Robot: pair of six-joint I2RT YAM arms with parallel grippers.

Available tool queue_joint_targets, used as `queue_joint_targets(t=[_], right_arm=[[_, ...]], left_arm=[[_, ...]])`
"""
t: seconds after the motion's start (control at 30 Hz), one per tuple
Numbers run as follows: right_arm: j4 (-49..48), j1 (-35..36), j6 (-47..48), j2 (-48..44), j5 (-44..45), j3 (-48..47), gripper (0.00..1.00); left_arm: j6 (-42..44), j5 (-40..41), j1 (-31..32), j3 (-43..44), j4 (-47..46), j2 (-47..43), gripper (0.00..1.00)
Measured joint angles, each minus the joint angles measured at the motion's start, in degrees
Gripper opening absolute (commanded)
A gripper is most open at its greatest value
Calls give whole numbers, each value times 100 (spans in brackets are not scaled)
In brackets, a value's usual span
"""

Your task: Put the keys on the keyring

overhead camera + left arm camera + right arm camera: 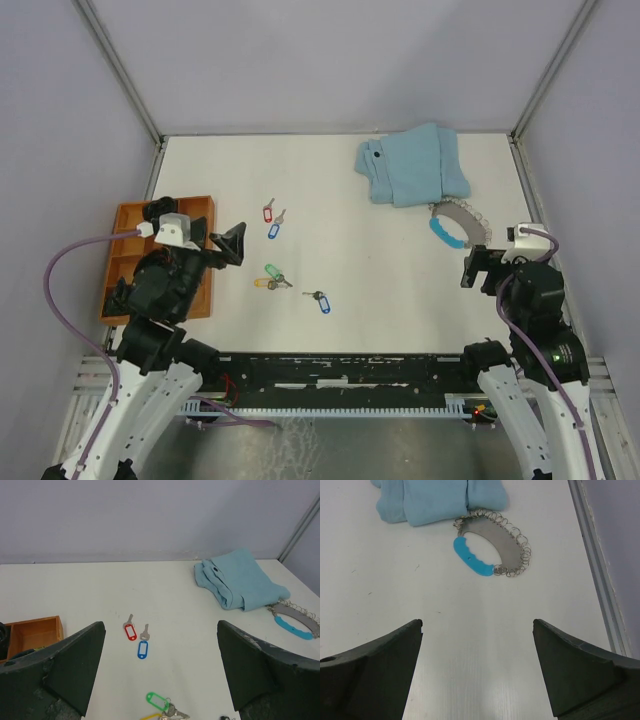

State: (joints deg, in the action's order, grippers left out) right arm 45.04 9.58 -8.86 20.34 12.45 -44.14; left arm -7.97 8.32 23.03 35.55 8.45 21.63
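Several keys lie loose on the white table: one with a red tag [268,211], one with a blue tag [274,229], a green-tagged [272,270] and yellow-tagged [263,283] pair touching, and another blue-tagged key [322,301]. The left wrist view shows the red [130,631], blue [142,649] and green [157,700] tags ahead. The keyring [458,226], grey beaded wire with a blue curved section, lies at the right by the cloth; it shows in the right wrist view [487,537]. My left gripper [232,243] is open and empty, left of the keys. My right gripper [478,268] is open and empty, just short of the keyring.
A folded light-blue cloth [415,163] lies at the back right, touching the keyring's far end. An orange wooden tray [128,218] with compartments stands at the left edge under my left arm. A raised metal rail [592,555] borders the table's right side.
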Motion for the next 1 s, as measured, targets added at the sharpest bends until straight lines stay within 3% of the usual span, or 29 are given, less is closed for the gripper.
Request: queue_joint_targets(t=[0.5, 0.77, 1.0], right_arm=[[407, -2, -26, 953, -68, -577, 100], [457, 0, -181, 2347, -643, -1069, 100], [-55, -17, -332, 3729, -791, -1102, 100]], left_arm=[[-2, -35, 125, -31, -9, -581, 99], [-7, -42, 160, -33, -2, -549, 99], [-4, -177, 160, -33, 24, -212, 99]])
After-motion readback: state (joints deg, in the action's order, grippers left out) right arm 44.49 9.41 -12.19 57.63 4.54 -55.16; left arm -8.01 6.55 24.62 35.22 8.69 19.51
